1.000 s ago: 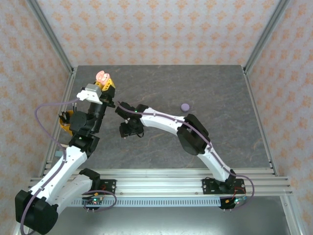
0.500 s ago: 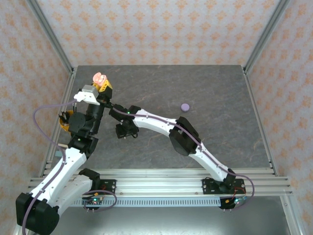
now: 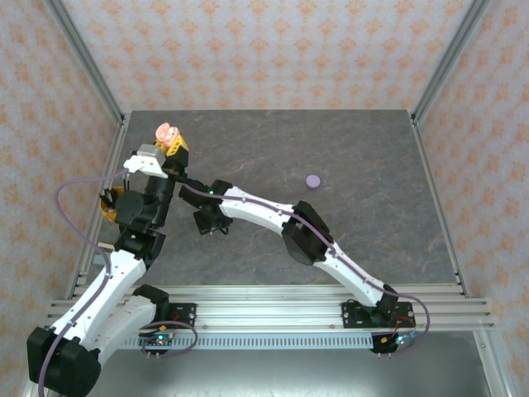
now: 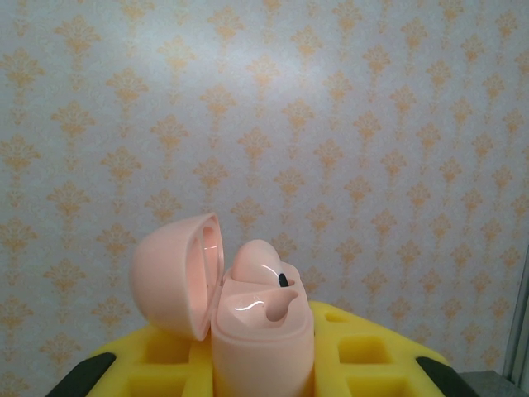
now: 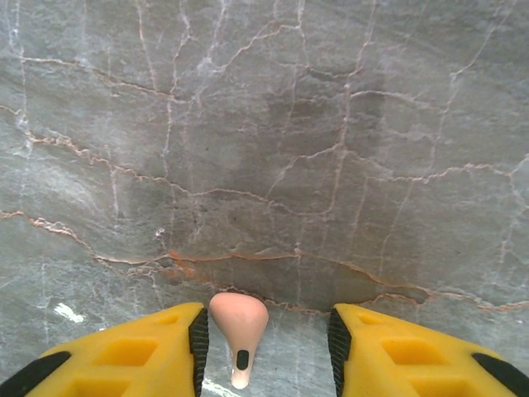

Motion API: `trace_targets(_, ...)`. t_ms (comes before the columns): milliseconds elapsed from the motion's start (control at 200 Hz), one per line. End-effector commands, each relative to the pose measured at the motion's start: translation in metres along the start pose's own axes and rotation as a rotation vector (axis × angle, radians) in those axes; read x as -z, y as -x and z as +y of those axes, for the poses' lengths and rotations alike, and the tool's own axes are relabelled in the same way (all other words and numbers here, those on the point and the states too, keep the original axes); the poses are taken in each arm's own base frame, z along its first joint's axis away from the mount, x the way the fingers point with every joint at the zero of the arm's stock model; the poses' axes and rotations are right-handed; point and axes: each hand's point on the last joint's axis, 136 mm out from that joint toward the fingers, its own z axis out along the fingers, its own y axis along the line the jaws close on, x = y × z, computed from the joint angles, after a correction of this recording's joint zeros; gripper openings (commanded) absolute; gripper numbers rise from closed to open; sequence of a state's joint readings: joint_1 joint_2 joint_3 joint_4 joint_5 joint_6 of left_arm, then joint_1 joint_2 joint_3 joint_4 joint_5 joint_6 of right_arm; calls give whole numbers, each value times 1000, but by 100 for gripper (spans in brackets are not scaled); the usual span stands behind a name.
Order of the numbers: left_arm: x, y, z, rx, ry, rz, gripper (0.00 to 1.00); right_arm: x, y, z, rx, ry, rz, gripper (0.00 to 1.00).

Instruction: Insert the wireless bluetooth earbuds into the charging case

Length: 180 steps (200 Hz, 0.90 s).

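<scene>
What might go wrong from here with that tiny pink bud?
The earbud lies off-centre in the open right claw, against one finger; closing may flick it away or grip it crooked. The case in the left claw has one free slot beside a seated bud, so a tilted earbud might jam or dislodge that bud.

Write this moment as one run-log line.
left tool: shut on open pink case | right tool: open, pink earbud between fingers | earbud: not yet in case
</scene>
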<state>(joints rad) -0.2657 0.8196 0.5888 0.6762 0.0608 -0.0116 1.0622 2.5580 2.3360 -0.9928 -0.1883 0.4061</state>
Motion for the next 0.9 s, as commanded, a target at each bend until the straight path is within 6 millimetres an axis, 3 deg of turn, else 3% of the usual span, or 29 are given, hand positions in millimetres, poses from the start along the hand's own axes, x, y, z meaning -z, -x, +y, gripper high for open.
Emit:
trace_targets(0, 4, 7, 8, 18, 34, -28, 0, -20, -14, -5, 35, -74, 30, 43)
trace_targets(370, 6, 7, 9, 23, 36, -29, 0, -25, -16, -10, 38, -123, 30, 33)
trace_targets(616, 4, 7, 8, 20, 31, -25, 0, -16, -19, -12, 27, -124, 34, 31)
trace_targets(896, 3, 7, 7, 19, 27, -18, 0, -2, -22, -16, 41, -125, 23, 18)
